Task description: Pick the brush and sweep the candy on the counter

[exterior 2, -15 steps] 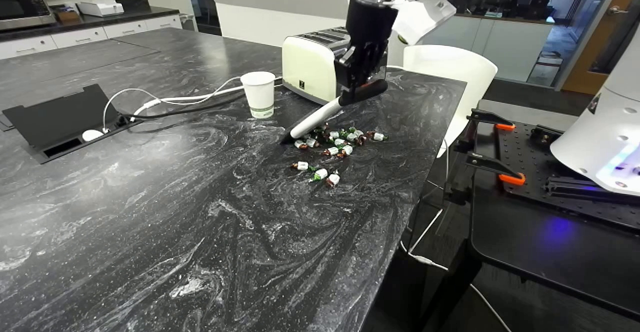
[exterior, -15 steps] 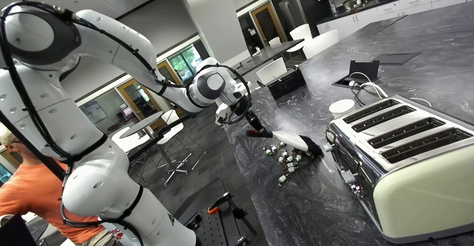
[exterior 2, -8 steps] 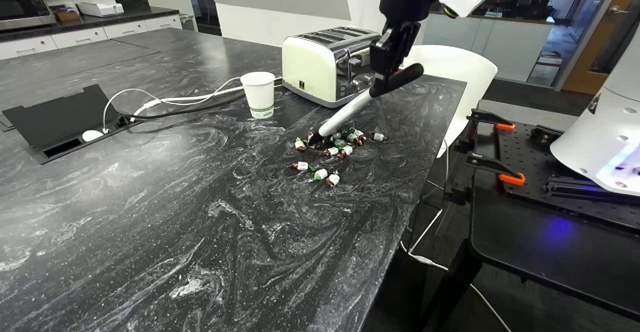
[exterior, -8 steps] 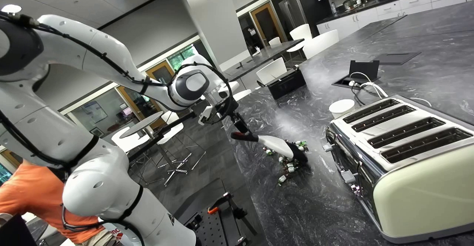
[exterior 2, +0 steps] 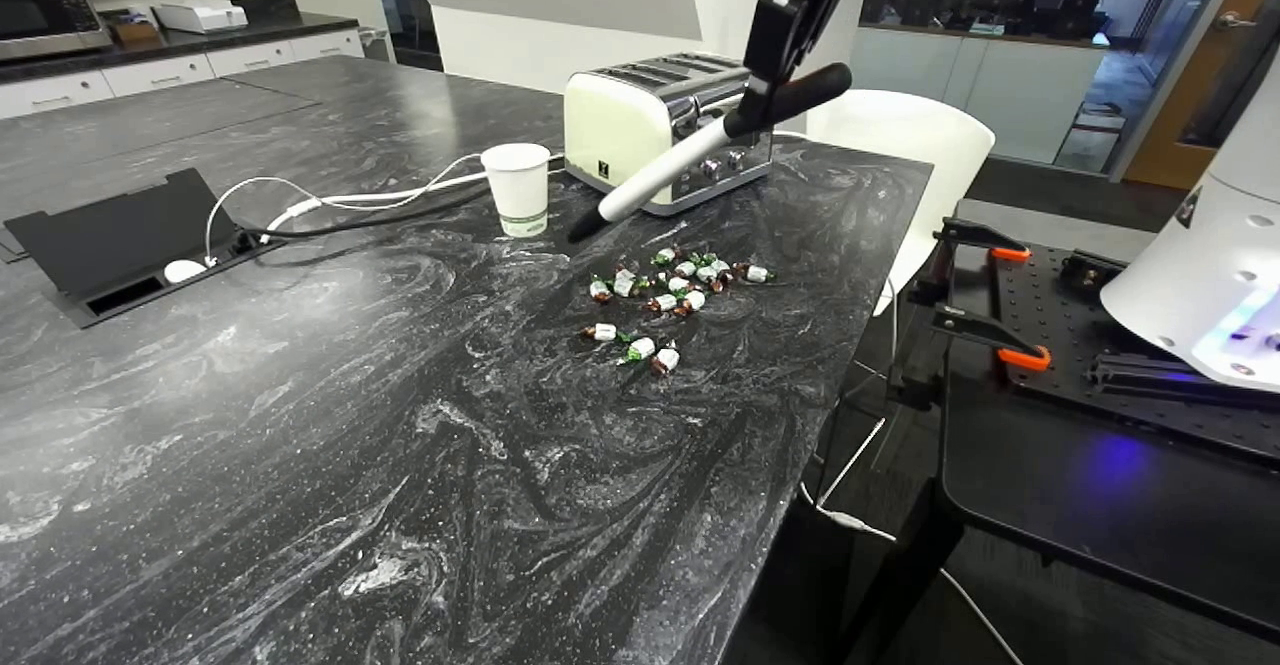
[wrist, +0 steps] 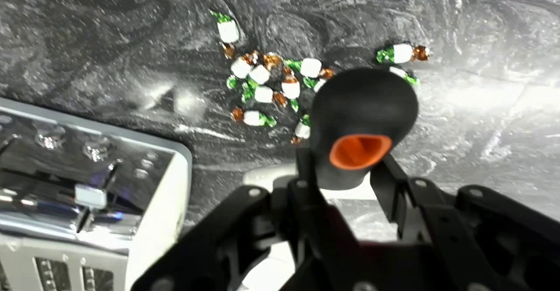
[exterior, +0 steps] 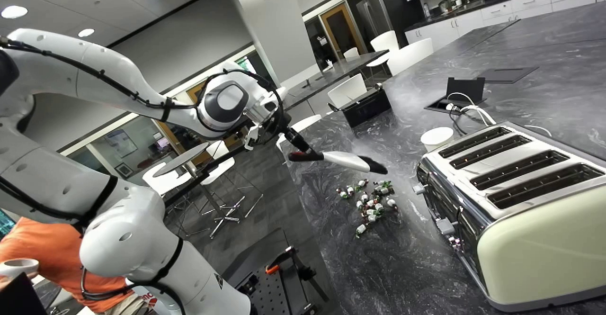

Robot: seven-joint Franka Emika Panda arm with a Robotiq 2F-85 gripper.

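Observation:
The brush has a white body point(exterior: 348, 160) and dark bristles, and also shows in an exterior view point(exterior 2: 665, 170). My gripper point(exterior: 310, 155) is shut on its dark handle, also seen in an exterior view point(exterior 2: 757, 113). In the wrist view the handle's end with an orange hole point(wrist: 361, 151) sits between the fingers point(wrist: 345, 168); the bristles are hidden there. The brush slants down, its bristle tip apart from the counter point(exterior 2: 450, 475) and above it. The candy point(exterior 2: 690, 287), several white, green and brown pieces, lies in a loose cluster below the brush, also in the wrist view point(wrist: 262, 75).
A cream toaster point(exterior: 544, 253) stands on the counter near the candy, also in the wrist view point(wrist: 164, 208). A paper cup point(exterior 2: 520, 190) stands near the toaster. Cables run to an open outlet box point(exterior 2: 120, 245). The counter edge point(exterior 2: 800, 485) faces the robot's table point(exterior 2: 1080, 485).
The brush first moved through the candy toward the robot's side with its bristles low, then rose off the counter. The arm drew back. The candy cluster looks nearly the same.

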